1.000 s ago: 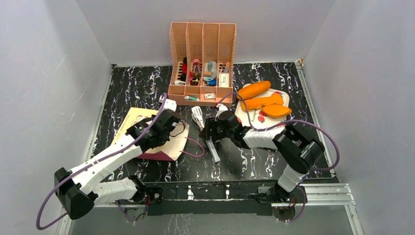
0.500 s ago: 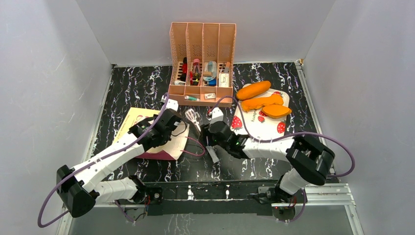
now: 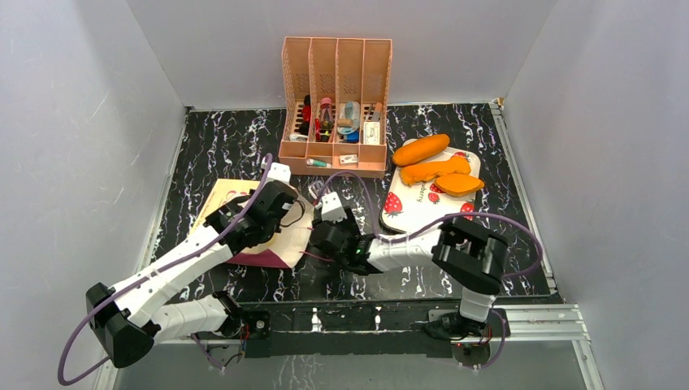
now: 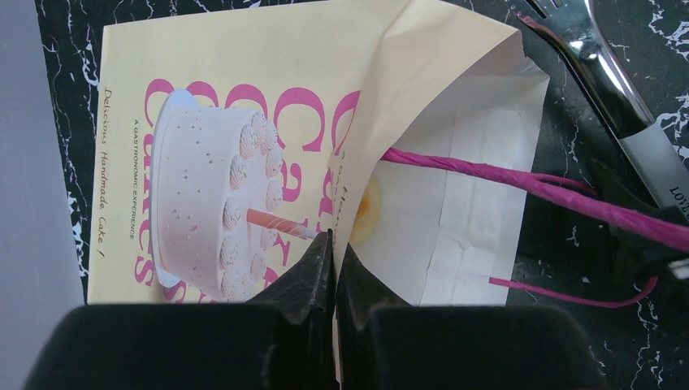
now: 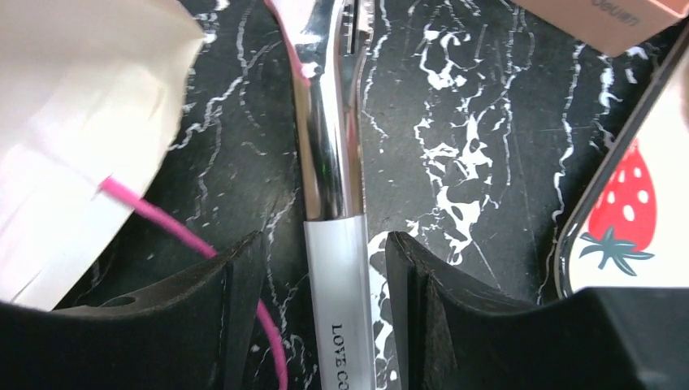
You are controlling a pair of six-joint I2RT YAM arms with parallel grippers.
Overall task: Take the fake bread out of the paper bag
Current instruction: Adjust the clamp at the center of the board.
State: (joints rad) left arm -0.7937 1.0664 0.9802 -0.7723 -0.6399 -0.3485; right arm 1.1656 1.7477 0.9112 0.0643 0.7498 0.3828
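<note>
The right arm has kept the right gripper (image 5: pixel 321 253) by the mouth of the paper bag (image 3: pixel 236 213). Its jaws stand about half open astride the handle of the metal tongs (image 5: pixel 337 268) lying on the table (image 3: pixel 219 146), and they grip nothing that I can see. Meanwhile the left gripper (image 4: pixel 333 244) is pinched shut on the bag's upper flap, holding the mouth agape. Three pieces of fake bread (image 3: pixel 435 169) sit on the tray, and a faint orange patch (image 4: pixel 367 207) inside the bag suggests one more. Next, I'd guess, the right gripper must close on the tongs' handle. It's cramped there between the flap edge, the tongs and the pink cord (image 4: pixel 520 183); the freer room is back toward the tray.
</note>
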